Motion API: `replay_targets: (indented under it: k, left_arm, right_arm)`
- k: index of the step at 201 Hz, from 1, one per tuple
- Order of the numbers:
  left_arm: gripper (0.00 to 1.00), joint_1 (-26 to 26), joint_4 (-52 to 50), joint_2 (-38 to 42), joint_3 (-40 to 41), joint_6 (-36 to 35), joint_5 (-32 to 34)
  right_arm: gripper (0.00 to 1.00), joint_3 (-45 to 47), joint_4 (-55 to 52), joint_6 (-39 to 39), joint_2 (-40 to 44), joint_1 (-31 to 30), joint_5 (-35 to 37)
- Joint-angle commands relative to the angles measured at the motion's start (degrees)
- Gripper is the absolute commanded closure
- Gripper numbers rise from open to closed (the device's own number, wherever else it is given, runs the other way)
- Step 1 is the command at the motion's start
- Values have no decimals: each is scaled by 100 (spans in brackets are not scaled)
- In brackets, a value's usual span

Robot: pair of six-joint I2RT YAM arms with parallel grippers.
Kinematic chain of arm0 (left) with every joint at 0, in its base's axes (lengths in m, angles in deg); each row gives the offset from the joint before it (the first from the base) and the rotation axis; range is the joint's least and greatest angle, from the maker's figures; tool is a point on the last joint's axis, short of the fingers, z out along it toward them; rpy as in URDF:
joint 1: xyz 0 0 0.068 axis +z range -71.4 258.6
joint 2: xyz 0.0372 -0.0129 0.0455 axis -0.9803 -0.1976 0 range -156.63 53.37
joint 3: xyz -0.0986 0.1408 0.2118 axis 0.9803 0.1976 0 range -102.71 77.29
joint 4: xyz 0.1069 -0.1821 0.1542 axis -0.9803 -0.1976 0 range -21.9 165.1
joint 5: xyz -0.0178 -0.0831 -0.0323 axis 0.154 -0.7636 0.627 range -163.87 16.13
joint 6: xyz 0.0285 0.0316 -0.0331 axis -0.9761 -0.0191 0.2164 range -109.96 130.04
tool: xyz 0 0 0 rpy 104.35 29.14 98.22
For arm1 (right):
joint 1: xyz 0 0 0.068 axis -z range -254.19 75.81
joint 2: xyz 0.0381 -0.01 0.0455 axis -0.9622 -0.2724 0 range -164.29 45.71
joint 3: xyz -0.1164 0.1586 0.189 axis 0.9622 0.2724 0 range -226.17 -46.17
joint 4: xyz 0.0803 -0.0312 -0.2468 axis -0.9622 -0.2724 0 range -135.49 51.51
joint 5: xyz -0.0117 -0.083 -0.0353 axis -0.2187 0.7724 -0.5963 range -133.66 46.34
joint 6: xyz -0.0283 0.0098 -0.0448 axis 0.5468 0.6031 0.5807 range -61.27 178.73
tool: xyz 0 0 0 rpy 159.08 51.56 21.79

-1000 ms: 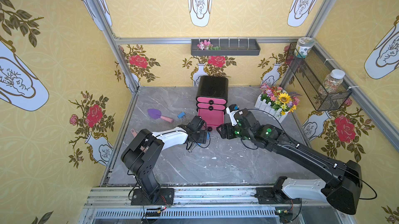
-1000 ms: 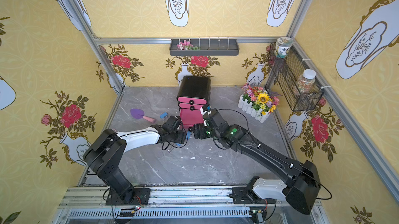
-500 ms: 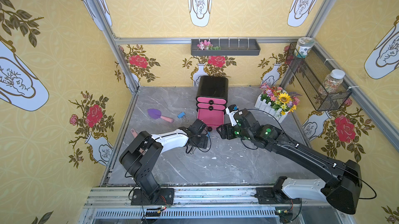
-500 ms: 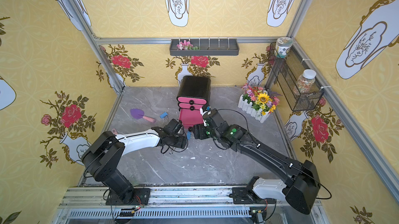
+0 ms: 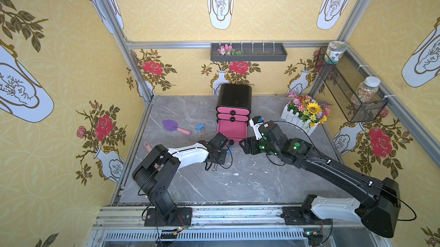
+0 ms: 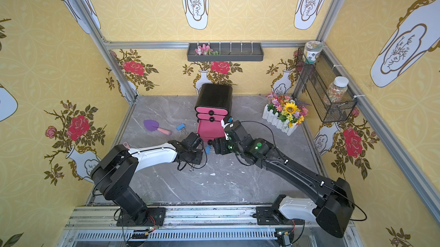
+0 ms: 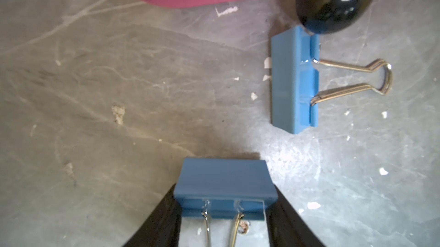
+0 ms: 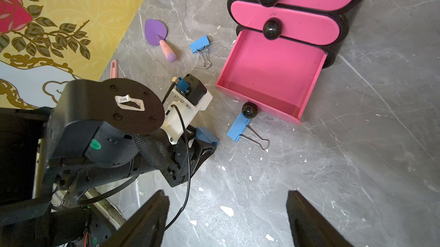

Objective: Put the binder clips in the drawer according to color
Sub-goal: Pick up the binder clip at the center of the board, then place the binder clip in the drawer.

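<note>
here, left jaws close on a blue clip point(image 7: 223, 184), handles cropped; right jaws gape.

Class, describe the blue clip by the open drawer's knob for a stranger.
On the black cabinet, the bottom pink drawer is pulled out. A blue clip lies by its knob, unheld; another clip sits beside the purple trowel, a third clip in the left end effector.

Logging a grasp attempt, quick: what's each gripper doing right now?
Left gripper: closing on a blue binder clip.
Right gripper: open, empty.
</note>
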Motion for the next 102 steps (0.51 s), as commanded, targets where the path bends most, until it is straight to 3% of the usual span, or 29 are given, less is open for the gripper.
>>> replay_targets:
  k: [1,59,102]
  left_arm:
    - [52,-34,-229,43,42,133,-11]
    - [56,-43,-587,1126,62,628,124]
    - [55,167,-596,1041,-940,860,55]
  right_arm:
    - [18,32,203,6,-12,-3,37]
    - [18,206,243,-8,49,22,139]
    - [18,388,301,-73,139,119,214]
